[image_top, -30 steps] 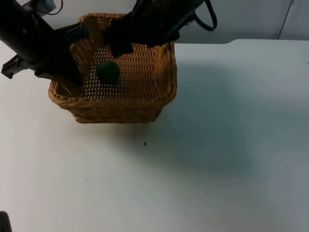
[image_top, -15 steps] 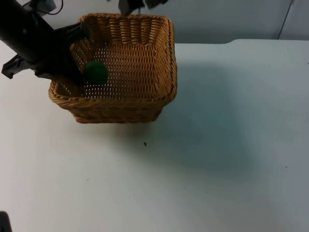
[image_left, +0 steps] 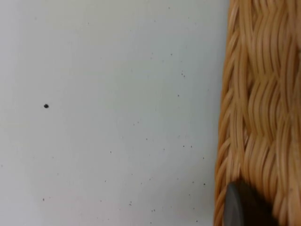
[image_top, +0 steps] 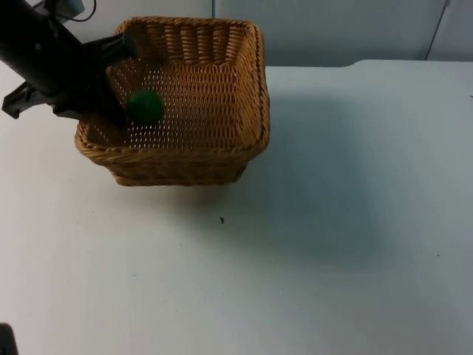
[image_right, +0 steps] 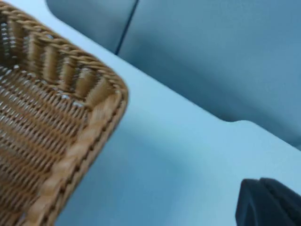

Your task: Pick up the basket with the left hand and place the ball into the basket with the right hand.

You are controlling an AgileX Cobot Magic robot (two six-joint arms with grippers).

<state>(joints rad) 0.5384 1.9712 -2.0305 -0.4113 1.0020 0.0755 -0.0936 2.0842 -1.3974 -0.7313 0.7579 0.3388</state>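
A woven tan basket (image_top: 222,159) hangs a little above the white table (image_top: 332,222), casting a shadow to its right. My left gripper (image_top: 112,112) is shut on the basket's left rim, coming in from the upper left. The left wrist view looks along the rim's weave (image_left: 258,94), with a black fingertip (image_left: 244,207) against it. A dark green ball (image_top: 145,106) lies inside the basket, close to the left wall beside my left gripper. My right gripper is shut and holds nothing; the right wrist view has one of its fingertips (image_right: 269,203) beyond a corner of the basket (image_right: 70,146).
The grey partition wall (image_top: 347,29) runs behind the basket. A small dark speck (image_top: 221,220) lies on the table in front of the basket. Bare white table spreads to the right and front.
My right arm has pulled up and back from over the basket, out of the top view, and its jaws have shut. The ball rolled left inside the basket. The left arm stayed put.
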